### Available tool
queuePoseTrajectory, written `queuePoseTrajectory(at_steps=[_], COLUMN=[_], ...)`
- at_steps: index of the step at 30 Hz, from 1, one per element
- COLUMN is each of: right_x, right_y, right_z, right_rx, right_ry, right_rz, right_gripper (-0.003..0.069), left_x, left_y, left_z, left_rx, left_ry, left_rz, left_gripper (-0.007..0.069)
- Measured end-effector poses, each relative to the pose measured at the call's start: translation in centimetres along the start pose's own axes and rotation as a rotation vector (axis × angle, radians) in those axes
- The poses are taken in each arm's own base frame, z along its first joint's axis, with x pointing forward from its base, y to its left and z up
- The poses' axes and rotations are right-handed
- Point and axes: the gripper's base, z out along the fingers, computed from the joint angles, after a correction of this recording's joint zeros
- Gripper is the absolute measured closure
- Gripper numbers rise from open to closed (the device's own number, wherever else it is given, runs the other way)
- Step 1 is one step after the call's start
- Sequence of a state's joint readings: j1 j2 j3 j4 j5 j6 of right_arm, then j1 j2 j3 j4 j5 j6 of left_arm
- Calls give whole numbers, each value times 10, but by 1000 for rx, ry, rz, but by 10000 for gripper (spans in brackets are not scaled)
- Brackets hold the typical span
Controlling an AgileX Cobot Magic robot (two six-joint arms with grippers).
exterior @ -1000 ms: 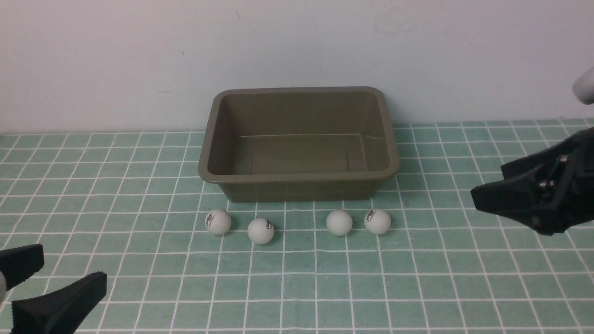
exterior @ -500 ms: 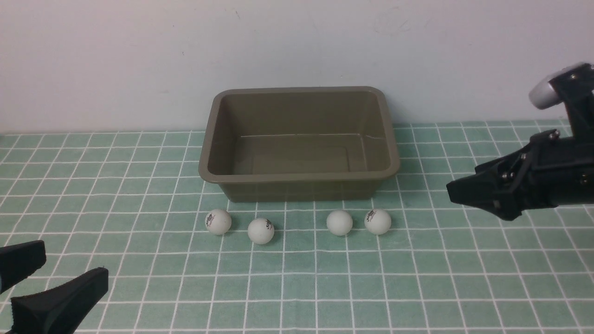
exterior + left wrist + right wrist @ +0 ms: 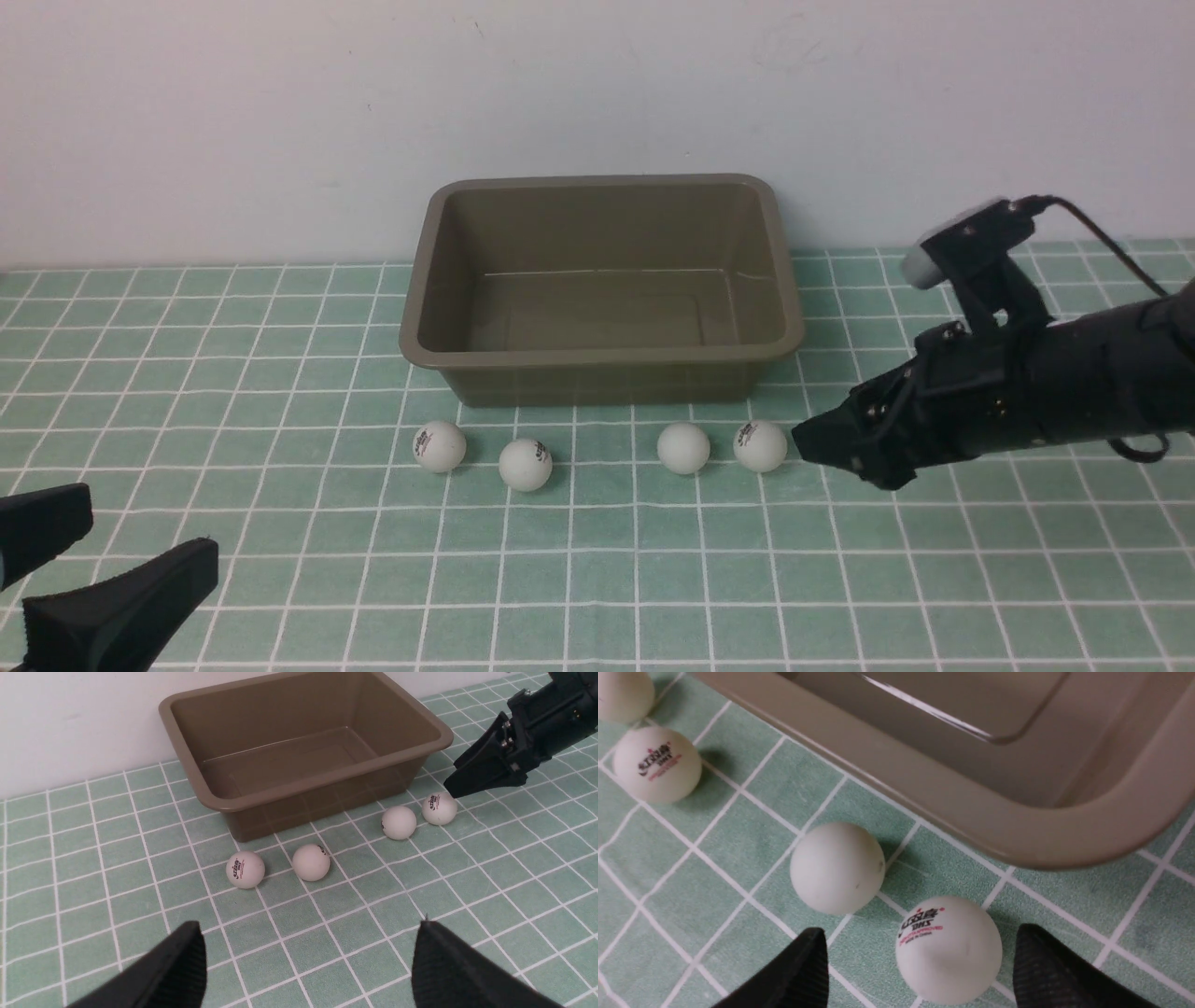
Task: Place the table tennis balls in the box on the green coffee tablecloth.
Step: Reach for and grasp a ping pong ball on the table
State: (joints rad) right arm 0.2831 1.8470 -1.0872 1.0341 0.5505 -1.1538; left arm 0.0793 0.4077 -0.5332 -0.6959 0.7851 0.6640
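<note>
Pickup not yet made

Front view: I see four small matte white table tennis balls (image 3: 525, 464) in a row on the pale green grid-lined tablecloth (image 3: 280, 373), just in front of the rectangular olive-brown plastic box (image 3: 597, 356). My right gripper (image 3: 822, 448) sits low beside the rightmost ball (image 3: 760, 445).

Left wrist view: my left gripper (image 3: 306, 928) is spread wide, holding nothing.

Right wrist view: the right jaws gape on either side of that ball, clear of it.

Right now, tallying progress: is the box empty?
Empty: the box floor is bare; all four balls sit outside on the tablecloth.
</note>
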Motion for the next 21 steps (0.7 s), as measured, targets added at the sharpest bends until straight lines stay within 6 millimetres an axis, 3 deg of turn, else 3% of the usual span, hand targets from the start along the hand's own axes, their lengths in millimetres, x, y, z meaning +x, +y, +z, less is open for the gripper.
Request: queuePoseTrajectory(at_steps=[6, 21], right_x=[10, 18], right_y=[-6, -11], right_z=[16, 36], right_rx=[4, -11], right_ry=[43, 46], right_rz=[24, 40], right_gripper=[179, 179], left_x=[0, 0], left_y=[0, 0], left_z=[0, 0], left_rx=[0, 1], left_ry=[0, 1], left_rz=[0, 0], left_gripper=[90, 90])
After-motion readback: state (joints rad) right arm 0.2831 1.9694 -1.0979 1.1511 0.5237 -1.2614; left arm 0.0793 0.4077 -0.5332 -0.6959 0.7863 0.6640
